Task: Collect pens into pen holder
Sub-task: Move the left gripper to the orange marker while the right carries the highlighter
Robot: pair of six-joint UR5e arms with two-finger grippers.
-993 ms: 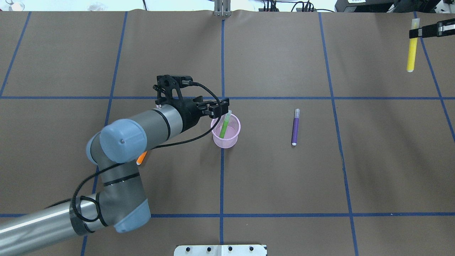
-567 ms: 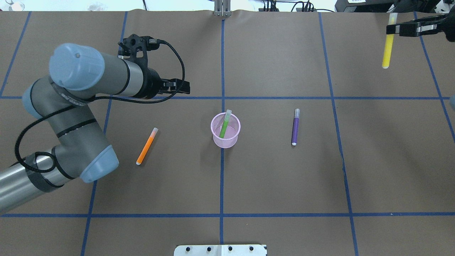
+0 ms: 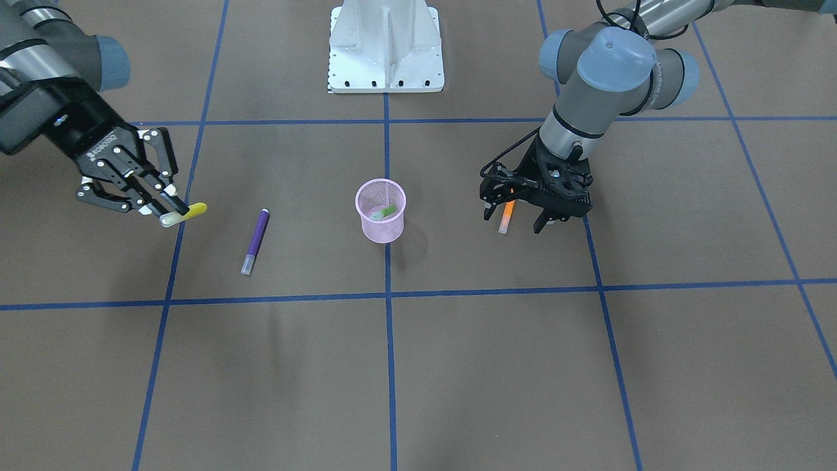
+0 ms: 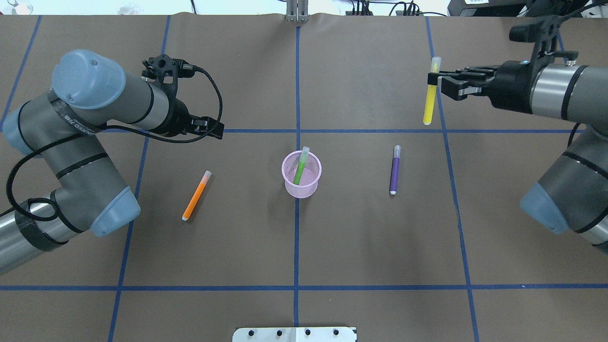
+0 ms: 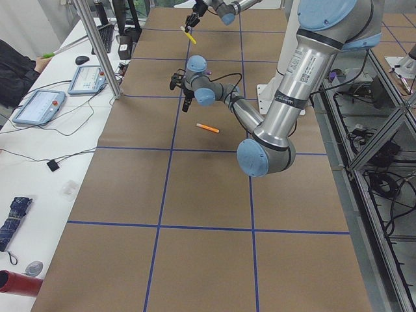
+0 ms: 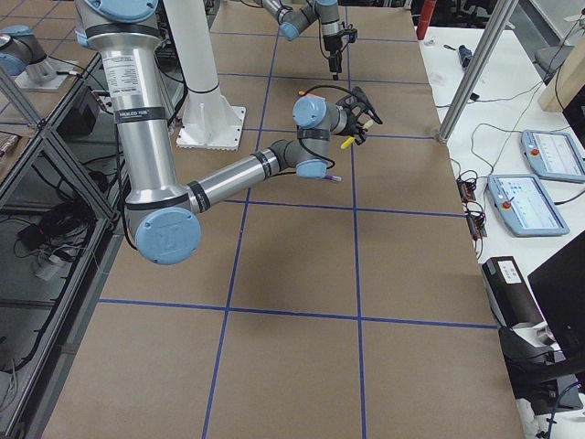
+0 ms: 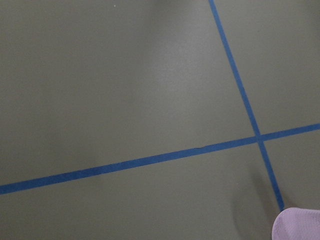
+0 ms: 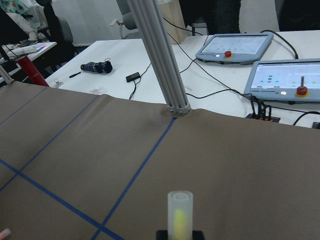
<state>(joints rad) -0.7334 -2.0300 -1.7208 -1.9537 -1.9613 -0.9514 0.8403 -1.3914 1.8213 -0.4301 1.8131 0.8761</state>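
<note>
The pink mesh pen holder stands at the table's middle with a green pen leaning in it; it also shows in the front view. An orange pen lies to the holder's left and a purple pen to its right. My left gripper is open and empty, in the air beyond the orange pen. My right gripper is shut on a yellow pen near its cap and holds it in the air, beyond the purple pen.
The robot's white base plate sits at the near edge. Blue tape lines cross the brown table cover. Beyond the far edge are an aluminium post and the operators' desk with control pendants.
My left arm has pulled back from the holder to the left, leaving the green pen in it. My right gripper has carried the yellow pen inward from the far right corner.
</note>
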